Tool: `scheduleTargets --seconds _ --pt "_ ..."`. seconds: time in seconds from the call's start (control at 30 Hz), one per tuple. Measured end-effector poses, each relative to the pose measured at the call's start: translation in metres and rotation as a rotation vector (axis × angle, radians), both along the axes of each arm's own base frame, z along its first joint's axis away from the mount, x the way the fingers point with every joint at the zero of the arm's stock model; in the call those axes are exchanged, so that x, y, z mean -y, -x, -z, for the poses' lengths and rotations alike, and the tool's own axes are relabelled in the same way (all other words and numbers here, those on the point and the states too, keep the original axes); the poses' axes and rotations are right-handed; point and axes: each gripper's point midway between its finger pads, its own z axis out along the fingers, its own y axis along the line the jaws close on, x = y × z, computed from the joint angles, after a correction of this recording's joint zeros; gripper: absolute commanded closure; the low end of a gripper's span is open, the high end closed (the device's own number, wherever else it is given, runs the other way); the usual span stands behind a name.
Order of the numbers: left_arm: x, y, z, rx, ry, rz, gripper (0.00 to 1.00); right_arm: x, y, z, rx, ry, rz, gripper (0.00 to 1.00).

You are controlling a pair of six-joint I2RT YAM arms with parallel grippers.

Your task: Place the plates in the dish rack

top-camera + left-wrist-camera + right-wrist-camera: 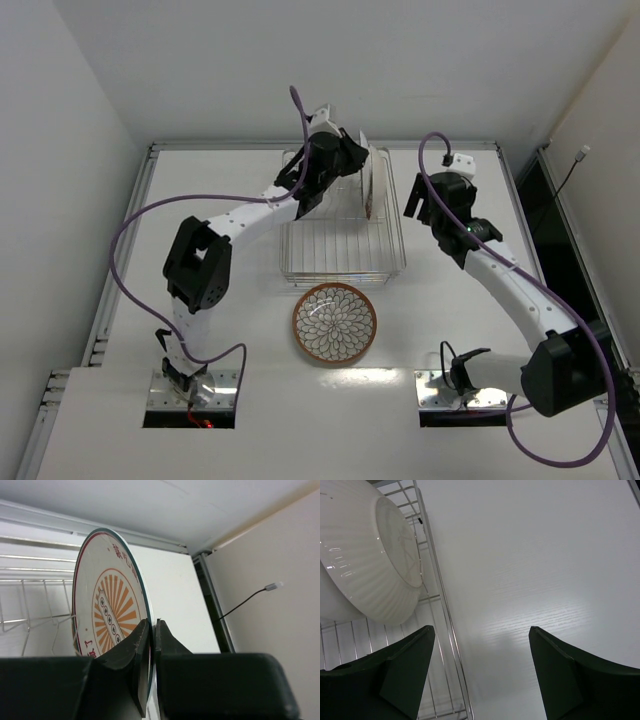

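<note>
The wire dish rack [340, 240] stands at the table's middle back. My left gripper [360, 160] is shut on the rim of a small plate [372, 182] and holds it upright on edge at the rack's far right end. In the left wrist view the gripper [152, 630] pinches that plate [107, 605], whose face is an orange-and-white sunburst, with rack wires [30, 620] behind. The large petal-pattern plate [335, 323] lies flat on the table in front of the rack. My right gripper [418, 205] is open and empty beside the rack's right side. Its wrist view [481, 632] shows a plate's white underside [365, 565] inside the rack's edge wire [440, 605].
The table's raised rim [150, 150] runs along the back and sides, with walls close behind. A thin cable with a white plug [272, 586] hangs on the right wall. Purple cables loop off both arms.
</note>
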Motion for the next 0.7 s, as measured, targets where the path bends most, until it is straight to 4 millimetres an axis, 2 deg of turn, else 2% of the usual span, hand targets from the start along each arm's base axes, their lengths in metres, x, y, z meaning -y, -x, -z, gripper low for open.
scheduleTargets --seconds 0.2,0.4,0.47,0.5,0.6,0.63,0.7 --pt "0.008 -0.001 0.039 -0.052 -0.068 0.009 1.0 0.002 0.0 0.0 -0.001 -0.001 0.004 0.26" --pt "0.012 0.002 0.04 -0.038 -0.092 0.017 0.99 0.006 0.001 0.004 -0.01 0.0 0.013 0.26" --pt "0.012 0.002 0.04 -0.035 -0.099 0.019 0.94 0.006 0.0 0.004 -0.01 -0.001 0.013 0.26" --pt "0.012 0.002 0.04 -0.033 -0.102 0.021 0.86 0.006 0.0 0.004 -0.01 -0.002 0.012 0.26" --pt "0.013 0.004 0.04 -0.028 -0.125 0.035 0.73 0.006 0.0 0.004 -0.01 -0.003 0.011 0.26" --pt "0.014 0.005 0.04 -0.026 -0.131 0.042 0.66 0.006 0.0 0.004 -0.01 -0.003 0.011 0.26" --pt "0.016 0.005 0.035 -0.013 -0.137 0.052 0.63 0.006 0.0 0.004 -0.01 -0.003 0.011 0.26"
